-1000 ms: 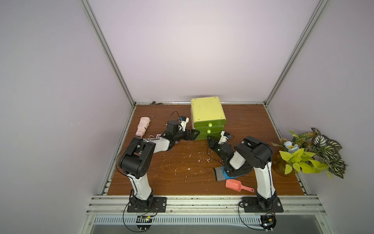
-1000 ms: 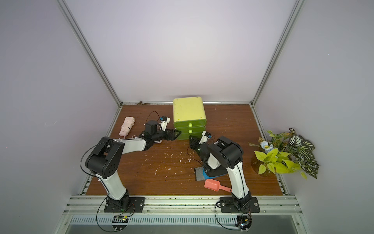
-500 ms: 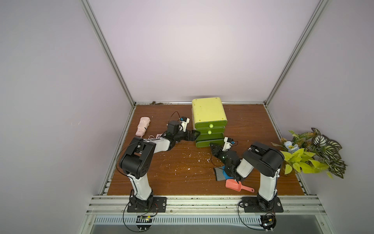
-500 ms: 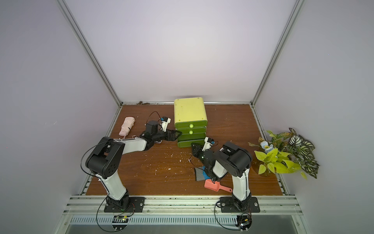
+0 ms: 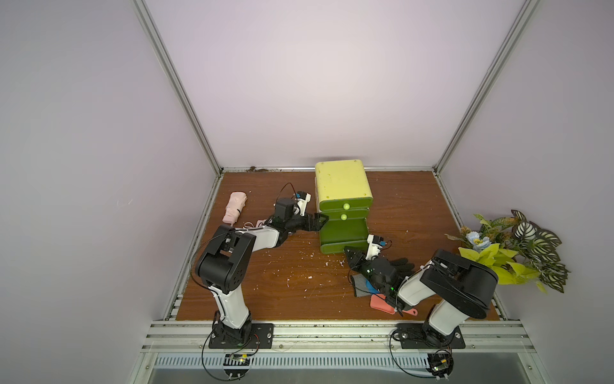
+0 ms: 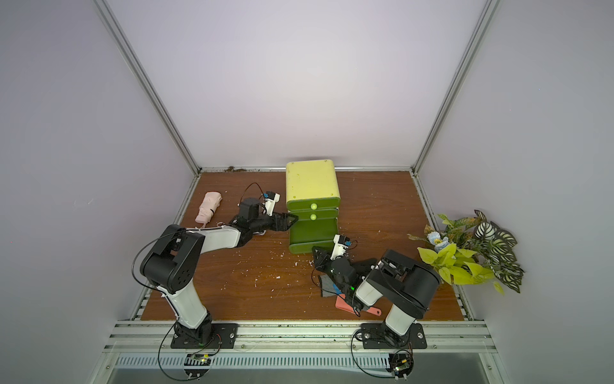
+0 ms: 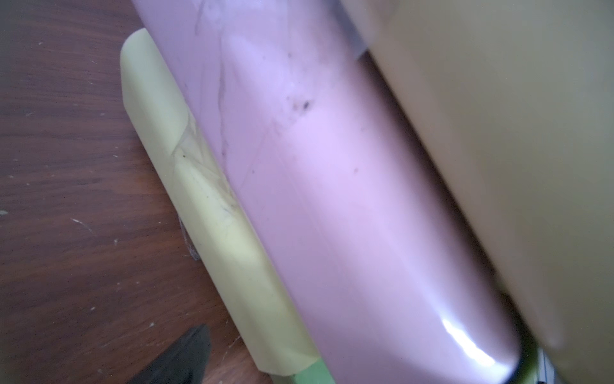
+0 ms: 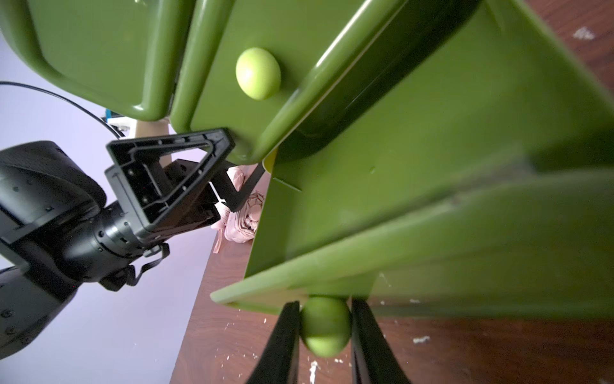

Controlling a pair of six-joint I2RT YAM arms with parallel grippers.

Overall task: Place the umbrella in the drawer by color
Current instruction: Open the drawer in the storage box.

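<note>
Bimanual scene on a wooden table [image 5: 282,282]. A green drawer cabinet [image 5: 342,196] stands at the far centre. Its bottom drawer [image 5: 342,237] juts out toward the near side, while the two drawers above sit flush.

The right gripper [image 8: 325,309] is at the front of that drawer. Its fingers [image 8: 282,332] pinch the round pale-green knob [image 8: 325,332] from both sides.

The left gripper [image 5: 315,221] reaches in from the left with its fingers spread wide and nothing between them. It sits at the cabinet's left edge, level with the middle drawer. One fingertip appears to touch the cabinet, though the angle leaves this uncertain.

The folded pink umbrella [image 5: 235,207] lies on the table at the far left, near the wall. It is well apart from the cabinet and from both grippers.

Under the right arm, at the near right, lie a coral scoop [image 5: 380,303] and a black glove [image 5: 400,264]. A potted plant [image 5: 508,252] stands on the table at its right edge.
</note>
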